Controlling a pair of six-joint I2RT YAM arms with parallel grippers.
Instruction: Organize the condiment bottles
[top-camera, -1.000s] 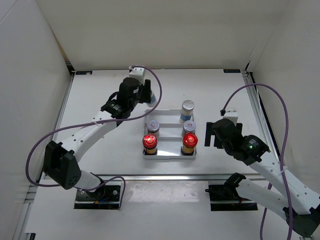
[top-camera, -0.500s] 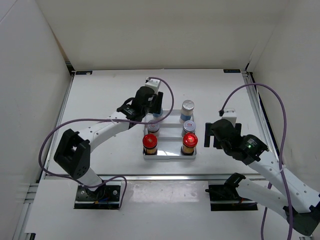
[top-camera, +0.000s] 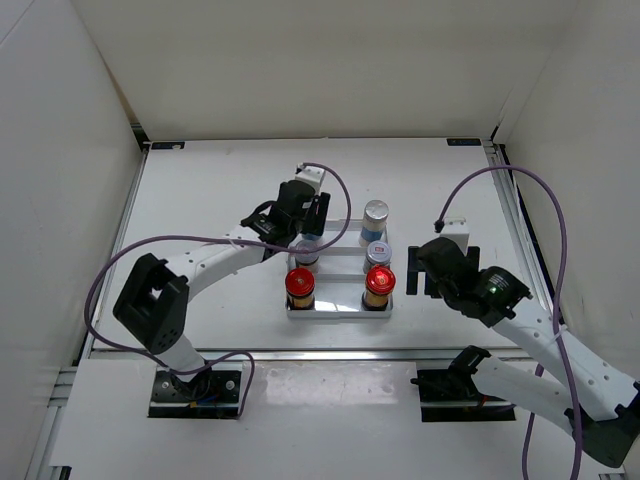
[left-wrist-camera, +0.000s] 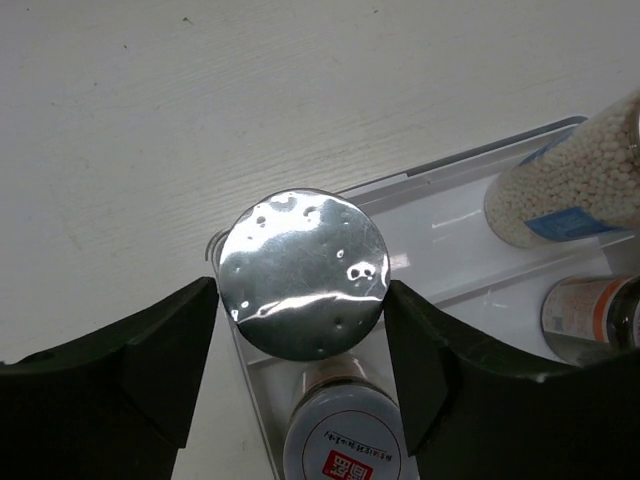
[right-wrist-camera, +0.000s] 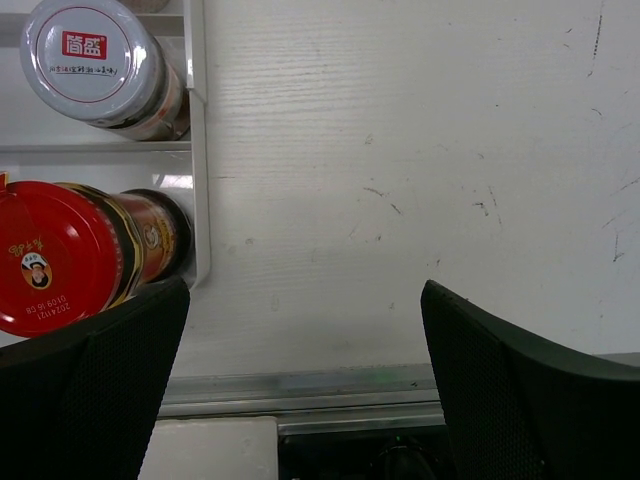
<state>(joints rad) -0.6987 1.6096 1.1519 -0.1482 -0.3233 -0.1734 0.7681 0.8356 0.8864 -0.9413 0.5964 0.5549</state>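
Surface (top-camera: 200, 200): carrying white stepped tray (top-camera: 338, 313).
Left fingers (left-wrist-camera: 150, 370): flanking silver-capped jar (left-wrist-camera: 303, 272), grip unclear.
Right fingers (right-wrist-camera: 90, 390): standing spread, empty.

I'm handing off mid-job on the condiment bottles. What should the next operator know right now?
Left gripper: fingers flank the cap of a silver-capped jar at the tray's back-left corner; whether they grip it cannot be told.
Right gripper: open, empty, right of the tray.
Done: five in the tray: red-capped jars in front, short jars in the middle, tall jar back right.
Left: probably confirm the sixth is seated, release, lift the left arm clear.
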